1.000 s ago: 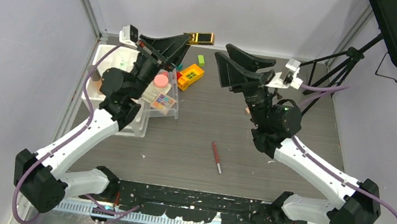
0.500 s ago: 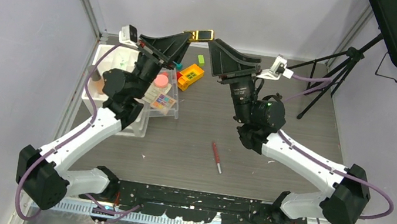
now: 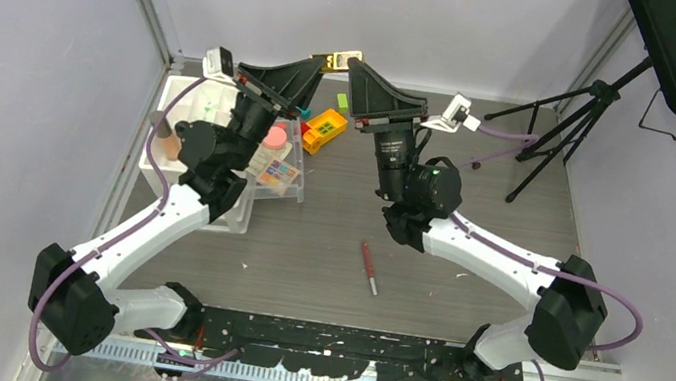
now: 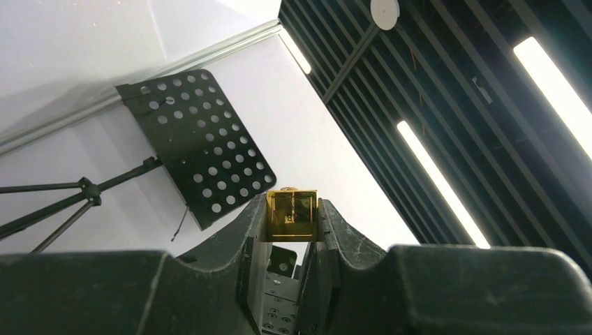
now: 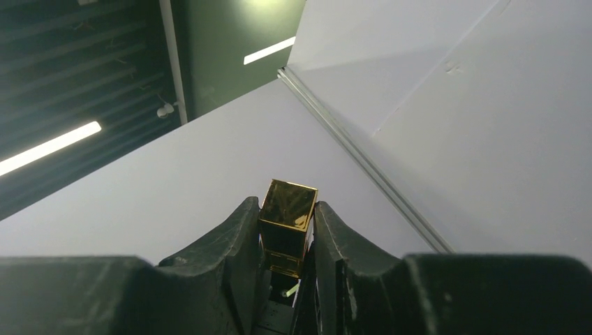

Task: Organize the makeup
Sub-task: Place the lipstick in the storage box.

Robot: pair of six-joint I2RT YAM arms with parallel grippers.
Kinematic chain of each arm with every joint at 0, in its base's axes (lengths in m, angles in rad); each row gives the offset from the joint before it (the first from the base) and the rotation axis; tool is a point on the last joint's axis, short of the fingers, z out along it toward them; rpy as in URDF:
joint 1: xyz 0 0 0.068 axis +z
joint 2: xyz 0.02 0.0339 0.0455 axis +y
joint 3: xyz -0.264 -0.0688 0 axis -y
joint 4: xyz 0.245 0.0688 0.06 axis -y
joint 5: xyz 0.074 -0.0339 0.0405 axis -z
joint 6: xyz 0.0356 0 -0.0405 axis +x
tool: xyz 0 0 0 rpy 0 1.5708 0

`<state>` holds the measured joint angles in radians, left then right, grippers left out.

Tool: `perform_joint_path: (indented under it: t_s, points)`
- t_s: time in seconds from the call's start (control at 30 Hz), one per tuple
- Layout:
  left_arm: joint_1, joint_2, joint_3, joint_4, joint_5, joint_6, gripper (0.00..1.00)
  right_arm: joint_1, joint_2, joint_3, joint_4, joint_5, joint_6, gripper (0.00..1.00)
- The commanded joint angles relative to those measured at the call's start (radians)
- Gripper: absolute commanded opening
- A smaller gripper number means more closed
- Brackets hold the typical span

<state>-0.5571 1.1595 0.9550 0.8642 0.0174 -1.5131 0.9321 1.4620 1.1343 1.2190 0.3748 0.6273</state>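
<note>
Now the right arm has swung across the table [image 3: 469, 230] to meet the left arm high at the back. At the left, the clear organizer [image 3: 298, 195] already holds several cosmetics. The right end effector [image 3: 356, 67], wider a second ago, has narrowed onto the gold-black lipstick [image 3: 337, 59], which the left end effector [image 3: 315, 66] is also clamping. That looks like a hand-over, not a placement. The top view shows both tips meeting; only the wrist views show fingers pressed against the lipstick's sides. The red pencil [image 3: 369, 267] lies mid-table, still unsorted.
</note>
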Motion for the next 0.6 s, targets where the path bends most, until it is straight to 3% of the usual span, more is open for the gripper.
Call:
perform_joint_path:
  t_s: [0.0,0.27,0.4,0.47,0.57]
  points:
    - [-0.012,-0.005,-0.003,0.103,-0.006,0.010,0.00,0.019,0.021,0.043,0.074,0.057,-0.007,0.33]
    - [-0.013,0.008,-0.010,0.125,-0.006,0.006,0.00,0.033,0.049,0.058,0.102,0.075,-0.031,0.27]
    - [-0.013,0.019,-0.017,0.147,0.002,-0.001,0.00,0.035,0.064,0.067,0.109,0.091,-0.039,0.05]
    - [-0.013,0.018,-0.023,0.152,0.005,-0.001,0.00,0.037,0.067,0.070,0.110,0.107,-0.053,0.01]
    - [-0.013,0.015,-0.028,0.153,0.003,0.003,0.12,0.037,0.068,0.071,0.112,0.114,-0.072,0.01]
